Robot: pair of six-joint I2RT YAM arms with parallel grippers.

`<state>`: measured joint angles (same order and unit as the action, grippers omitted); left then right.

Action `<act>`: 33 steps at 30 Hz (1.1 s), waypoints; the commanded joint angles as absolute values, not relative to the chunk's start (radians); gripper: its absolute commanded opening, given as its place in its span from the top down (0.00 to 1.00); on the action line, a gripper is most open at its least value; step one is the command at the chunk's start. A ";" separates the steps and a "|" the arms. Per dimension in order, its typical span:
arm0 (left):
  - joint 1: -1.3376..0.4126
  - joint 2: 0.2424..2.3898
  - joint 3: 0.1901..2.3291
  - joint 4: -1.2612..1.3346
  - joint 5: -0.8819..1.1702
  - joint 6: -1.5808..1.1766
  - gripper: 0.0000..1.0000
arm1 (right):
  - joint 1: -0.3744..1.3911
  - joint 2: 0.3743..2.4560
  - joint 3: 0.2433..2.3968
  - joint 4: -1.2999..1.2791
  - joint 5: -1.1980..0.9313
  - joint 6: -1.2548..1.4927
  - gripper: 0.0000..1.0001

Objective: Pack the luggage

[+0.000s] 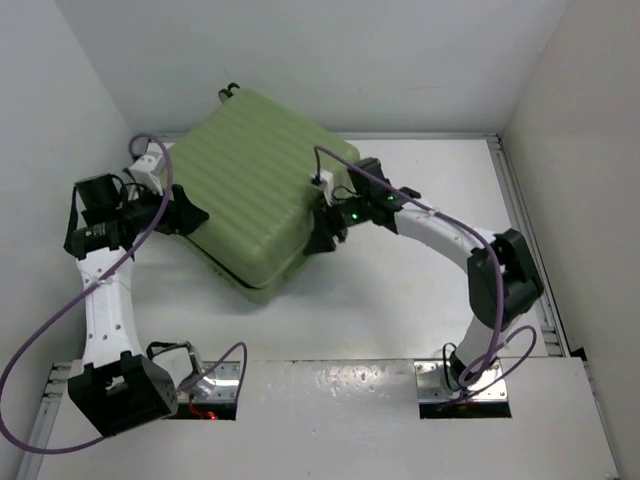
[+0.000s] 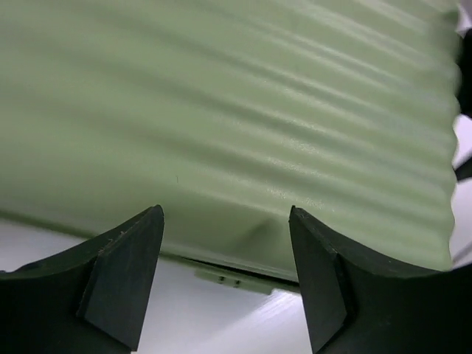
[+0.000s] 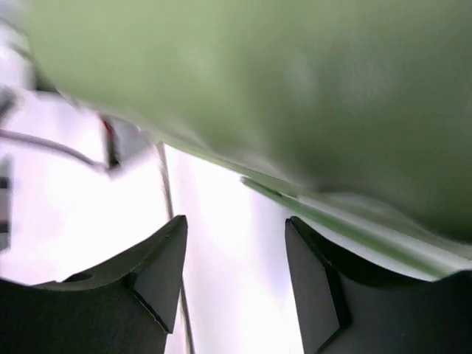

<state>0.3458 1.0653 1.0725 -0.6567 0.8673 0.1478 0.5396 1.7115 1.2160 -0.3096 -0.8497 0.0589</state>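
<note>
Left gripper (image 2: 226, 221) and right gripper (image 3: 234, 221) gape empty beside blurred, cropped luggage (image 1: 262, 195).

The light green luggage (image 1: 255, 195) lies flat, ribbed shell up, turned diagonally, left of centre.

bright, even light; luggage (image 3: 310, 81) blurred at right wrist.

The left arm (image 1: 108, 300) extends forward, its left tool (image 1: 190, 218) pointing right with jaws parted. The right arm (image 1: 450, 232) bends leftward, its right tool (image 1: 325, 235) likewise parted, nothing between.
</note>
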 commanded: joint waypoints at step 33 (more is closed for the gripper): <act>0.476 1.345 0.922 -0.336 -0.056 -0.515 0.20 | 0.193 2.377 1.787 0.526 -0.808 0.560 0.29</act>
<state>0.5198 1.3022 0.9455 -0.3943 -0.0101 -0.4778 0.1478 2.3856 1.7622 0.3588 -0.6983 0.5026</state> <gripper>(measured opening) 0.798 0.704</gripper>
